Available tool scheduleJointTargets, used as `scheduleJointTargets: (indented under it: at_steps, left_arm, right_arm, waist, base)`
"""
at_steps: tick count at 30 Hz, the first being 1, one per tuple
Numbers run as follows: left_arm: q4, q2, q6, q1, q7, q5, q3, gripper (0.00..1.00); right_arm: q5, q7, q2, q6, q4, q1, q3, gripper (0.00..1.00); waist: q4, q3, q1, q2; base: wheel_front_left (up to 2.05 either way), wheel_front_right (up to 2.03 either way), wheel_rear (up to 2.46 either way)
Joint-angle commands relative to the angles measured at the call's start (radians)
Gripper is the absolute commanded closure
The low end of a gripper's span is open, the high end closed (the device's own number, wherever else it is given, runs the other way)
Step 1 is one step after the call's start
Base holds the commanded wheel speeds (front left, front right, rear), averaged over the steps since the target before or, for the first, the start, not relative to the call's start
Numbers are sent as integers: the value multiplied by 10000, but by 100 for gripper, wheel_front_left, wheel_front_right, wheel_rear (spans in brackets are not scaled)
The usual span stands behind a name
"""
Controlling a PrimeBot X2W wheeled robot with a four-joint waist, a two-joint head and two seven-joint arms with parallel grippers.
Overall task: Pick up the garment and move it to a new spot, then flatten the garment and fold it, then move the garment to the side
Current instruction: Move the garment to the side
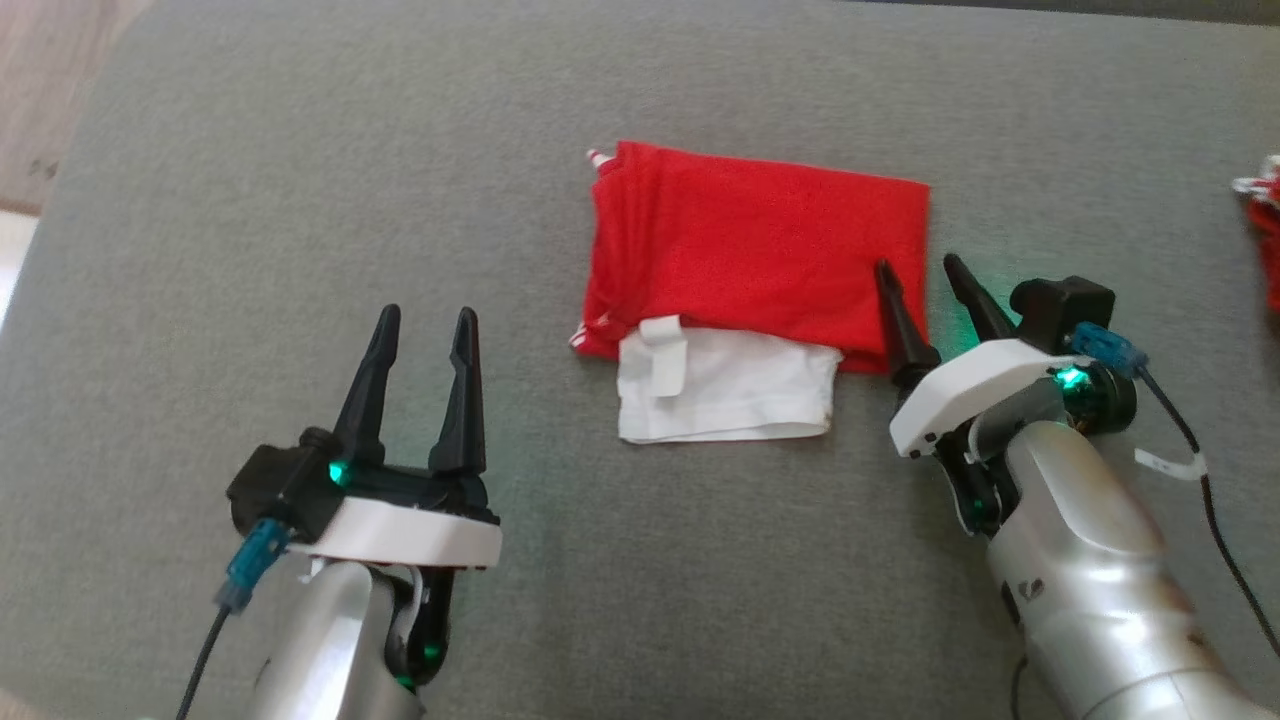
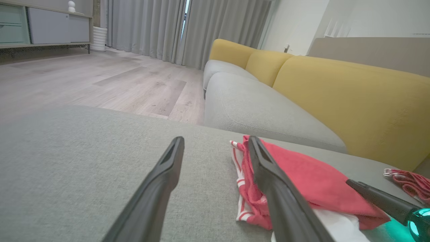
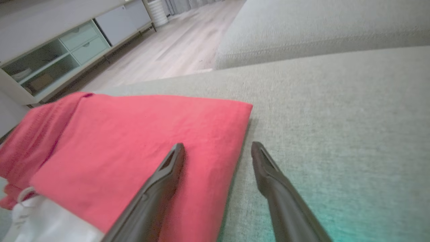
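Garment (image 1: 750, 250) lies near the centre of the grey seat (image 1: 300, 200), a little toward 12 o'clock in the head view. It is a compact red rectangle, with a white layer (image 1: 725, 390) showing from under its 6 o'clock edge. The folding step is judged complete: the top face is flat, and the 12 and 3 o'clock edges are straight. The 9 o'clock edge is less tidy, with bunched folds and red-and-white striped trim showing at both corners. A white tab (image 1: 665, 355) lies on the white layer. What is left, on this evidence, is the move to the side. Left gripper (image 1: 428, 312) sits at 7 o'clock, well apart from the garment, its fingers spread wide and holding nothing. Right gripper (image 1: 918, 262) sits at 4 o'clock, jaws fully apart and empty, straddling the garment's 3 o'clock edge. One finger is over the red cloth and the other over bare seat. Contact with the fabric cannot be confirmed. A second red item (image 1: 1265, 230) lies at the 3 o'clock margin, well apart from the garment.
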Motion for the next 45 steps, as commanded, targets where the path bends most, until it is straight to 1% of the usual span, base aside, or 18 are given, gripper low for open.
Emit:
scheduleJointTargets:
  at_steps: [1,2,5,9,10,11,12,16,20,26,29,32,35,37,42,43,44,45]
  left_arm:
    - [-239,83,-47,-376,-53,-86,179,0]
    - [-239,83,-47,-376,-53,-86,179,0]
    - [-213,83,-27,-429,-53,-127,71,0]
    - [-204,83,6,-472,-53,-161,45,0]
    - [-199,83,11,-476,-53,-161,52,0]
    - [-193,83,16,-476,-53,-158,65,0]
    - [-185,83,22,-472,-53,-153,85,0]
    - [-190,83,58,-419,-53,-95,218,0]
    - [-257,83,55,-383,-53,-53,287,0]
    - [-397,83,44,-352,-53,30,412,0]
    - [-437,83,61,-388,-53,64,418,0]
    - [-482,83,75,-505,-53,62,308,0]
    - [-536,83,63,-697,-53,93,112,0]
    - [-591,83,59,-832,-53,117,12,0]
    - [-628,83,40,-1172,-53,183,-199,0]
    - [-616,83,29,-1283,-53,199,-263,0]
    - [-610,83,24,-1330,-53,205,-291,0]
    - [-610,83,24,-1330,-53,205,-291,0]
  right_arm:
    - [25,108,68,-7,334,-393,253,0]
    - [25,108,68,-7,334,-393,253,0]
    - [147,238,68,-7,1274,-690,357,0]
    - [650,414,68,-7,2048,-953,859,0]
    - [751,399,68,-7,2165,-1016,991,13]
    - [829,356,68,-7,2272,-1079,1105,79]
    - [865,278,68,-7,2370,-1156,1207,100]
    - [719,-177,68,-7,2697,-1501,1426,100]
    - [35,-577,68,-7,2861,-1852,1332,100]
    - [-1794,-723,68,-7,2515,-2050,716,100]
    - [-2900,-729,24,-7,1910,-1888,203,100]
    - [-3821,-730,-166,-7,1324,-1632,-168,100]
    - [-4480,-694,-494,-7,821,-1485,-279,100]
    - [-4726,-547,-816,-7,525,-1460,-266,100]
    - [-4846,-125,-1951,-7,-131,-1588,-187,100]
    - [-4757,23,-2518,-7,-336,-1701,-213,100]
    - [-4678,94,-2779,-7,-429,-1770,-278,100]
    - [-4678,94,-2779,-7,-429,-1770,-278,100]
  waist:
    - [224,136,-2,0]
    - [224,136,-2,0]
    - [399,172,-2,0]
    - [514,175,-2,0]
    - [524,169,-2,0]
    - [522,158,-2,0]
    - [508,142,-2,0]
    - [313,25,-2,0]
    - [-28,-135,-2,0]
    - [-773,-381,-2,0]
    - [-1165,-467,-2,0]
    - [-1566,-477,-2,0]
    - [-1937,-395,-2,0]
    - [-2175,-278,-2,0]
    - [-2566,117,-2,0]
    - [-2640,279,-2,0]
    - [-2662,358,-2,0]
    - [-2662,358,-2,0]
  base:
    - [0,0,0]
    - [0,0,0]
    - [0,0,0]
    - [0,0,0]
    - [0,0,0]
    - [0,0,0]
    - [0,0,0]
    - [0,0,0]
    - [0,0,0]
    - [0,0,0]
    - [0,0,0]
    - [0,0,0]
    - [0,0,0]
    - [0,0,0]
    - [0,0,0]
    - [0,0,0]
    - [0,0,0]
    - [0,0,0]
